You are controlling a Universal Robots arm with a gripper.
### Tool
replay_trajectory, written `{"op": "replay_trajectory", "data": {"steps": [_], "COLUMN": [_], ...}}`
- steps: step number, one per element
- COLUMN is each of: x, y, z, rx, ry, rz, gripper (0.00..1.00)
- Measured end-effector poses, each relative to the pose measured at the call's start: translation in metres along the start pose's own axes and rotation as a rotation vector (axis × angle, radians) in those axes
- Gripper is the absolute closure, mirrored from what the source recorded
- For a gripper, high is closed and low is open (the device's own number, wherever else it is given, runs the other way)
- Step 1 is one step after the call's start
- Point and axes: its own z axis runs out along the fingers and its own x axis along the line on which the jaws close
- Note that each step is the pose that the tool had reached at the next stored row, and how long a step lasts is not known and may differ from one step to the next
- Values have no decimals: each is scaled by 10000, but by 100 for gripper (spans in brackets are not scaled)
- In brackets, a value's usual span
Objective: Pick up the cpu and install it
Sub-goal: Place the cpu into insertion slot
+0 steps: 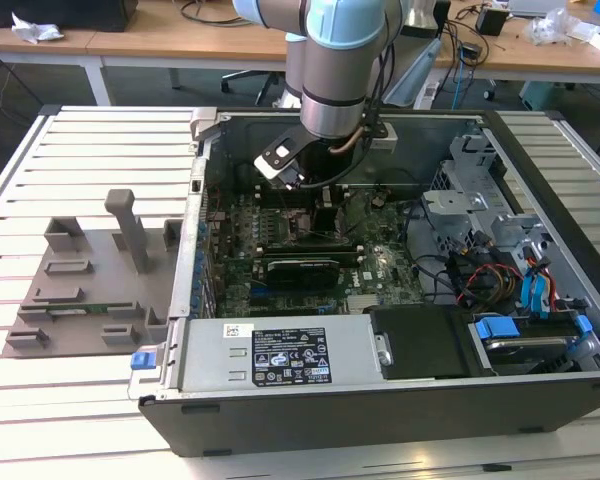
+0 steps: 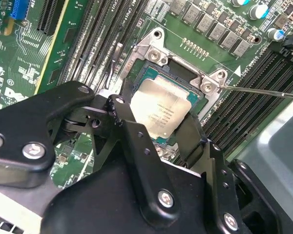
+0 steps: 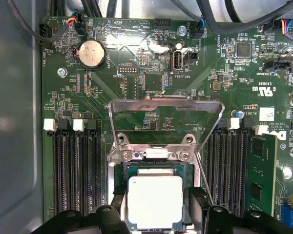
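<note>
The cpu (image 3: 155, 201) is a small square chip with a pale silver top. It lies flat within the dark metal-framed socket (image 3: 151, 156) on the green motherboard, and its lid also shows in the second wrist view (image 2: 161, 109). My gripper (image 3: 155, 210) straddles it, one black finger (image 3: 118, 207) against each opposite side of the chip, so it looks shut on the cpu. The second wrist view shows the same hold by the gripper (image 2: 156, 122). In the exterior view the arm reaches down into the open computer case, with the gripper (image 1: 325, 215) low over the board.
The socket's load plate (image 3: 166, 105) stands swung open behind the cpu, and a thin lever (image 2: 263, 91) sticks out beside it. Memory slots flank the socket, one holding a green stick (image 3: 256, 180). A grey fixture tray (image 1: 90, 270) lies on the exterior view's left, and case walls (image 1: 380, 400) and drive bays (image 1: 510, 240) hem the board.
</note>
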Motion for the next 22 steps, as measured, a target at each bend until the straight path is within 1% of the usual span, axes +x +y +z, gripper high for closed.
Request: {"op": "replay_trajectory", "data": {"steps": [1, 4, 5, 6, 8, 9, 10, 11, 12, 13, 14, 15, 16, 17, 18, 19, 20, 22], "x": [0, -2, -5, -8, -5, -2, -2, -3, -6, -10, -12, -15, -21, -25, -30, -38, -43, -43], "y": [0, -1, -3, -4, -6, -7, -7, -8, -10, -11, -13, -15, -17, -20, -22, -26, -29, -29], "z": [-2, -35, -87, -159, -219, -246, -263, -285, -330, -401, -445, -491, -595, -679, -767, -905, -996, -996], "rx": [-1, -1, -1, 0, 0, 0, -1, -1, 0, -1, 0, -1, 0, -1, -1, 0, 0, -1], "ry": [2, 1, 2, 0, 1, 2, 5, 7, 8, 9, 7, 9, 7, 9, 8, 8, 17, 42], "rz": [0, 1, 1, 0, 0, 0, 0, 0, 0, 0, 1, 1, 1, 0, 1, 0, -1, -1], "gripper": [38, 38, 38, 38, 38, 40, 46, 46, 53, 59, 65, 65, 83, 83, 89, 89, 89, 89]}}
